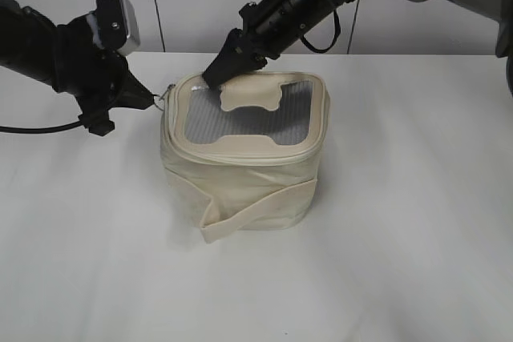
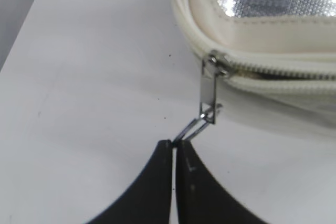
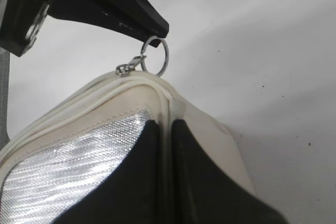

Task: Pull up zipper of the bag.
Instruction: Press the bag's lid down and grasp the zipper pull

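The zipper (image 2: 273,69) runs round the lid rim of the bag (image 1: 244,170), which sits upright near the middle of the table (image 1: 401,262). One slider (image 2: 215,64) sits at the bag's left corner, its flat tab hanging out and down to a ring pull (image 2: 190,128). The left gripper (image 2: 174,148) has its fingers pressed together on that ring, so the pull is caught only at the very tips. The right gripper (image 3: 163,145) is closed on the lid rim at the far corner, pinching the fabric edge; it serves as the anchor. The ring (image 3: 156,56) pull shows nearby, just under the left arm.

To do this step well, the left gripper should draw the ring along the line of the track, not outward from the bag, since a sideways tug would likely tilt the slider and jam it at the corner bend. The hold on the thin ring looks slight, so a slow, steady pull seems wise. The right gripper should keep the rim taut against the pull, or the soft bag may slide or buckle.
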You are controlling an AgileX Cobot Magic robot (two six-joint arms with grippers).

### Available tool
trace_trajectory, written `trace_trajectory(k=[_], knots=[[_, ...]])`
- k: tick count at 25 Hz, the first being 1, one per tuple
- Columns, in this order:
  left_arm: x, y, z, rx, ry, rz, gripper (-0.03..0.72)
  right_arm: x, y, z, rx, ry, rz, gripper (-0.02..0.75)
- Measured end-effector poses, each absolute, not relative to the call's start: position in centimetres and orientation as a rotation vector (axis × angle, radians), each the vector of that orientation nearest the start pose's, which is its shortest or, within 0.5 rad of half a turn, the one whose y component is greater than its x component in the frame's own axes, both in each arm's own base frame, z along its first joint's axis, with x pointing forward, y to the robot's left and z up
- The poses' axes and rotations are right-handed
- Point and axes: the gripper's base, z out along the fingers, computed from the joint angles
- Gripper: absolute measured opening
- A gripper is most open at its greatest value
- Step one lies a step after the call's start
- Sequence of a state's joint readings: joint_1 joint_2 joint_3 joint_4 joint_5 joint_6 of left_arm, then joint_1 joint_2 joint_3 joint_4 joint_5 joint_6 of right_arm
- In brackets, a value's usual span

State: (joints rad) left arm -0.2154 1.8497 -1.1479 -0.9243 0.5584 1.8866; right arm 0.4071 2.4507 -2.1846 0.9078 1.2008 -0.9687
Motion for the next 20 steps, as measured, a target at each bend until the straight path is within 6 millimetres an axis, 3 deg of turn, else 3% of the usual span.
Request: trace_trajectory(k=[4,13,20], knots=[[36.0,-11.88,18.83,1.581,1.86,-0.205,0.003,44.73,26.57,19.3,-1.329,2.146,1.069,0.044],[35.49,-11.99,18.66,1.649,1.847,-0.249,0.12,44.73,26.57,19.3,-1.325,2.149,1.07,0.043],[35.92,-11.8,18.73,1.613,1.852,-0.194,0.306,44.73,26.57,19.3,-1.325,2.149,1.07,0.043]])
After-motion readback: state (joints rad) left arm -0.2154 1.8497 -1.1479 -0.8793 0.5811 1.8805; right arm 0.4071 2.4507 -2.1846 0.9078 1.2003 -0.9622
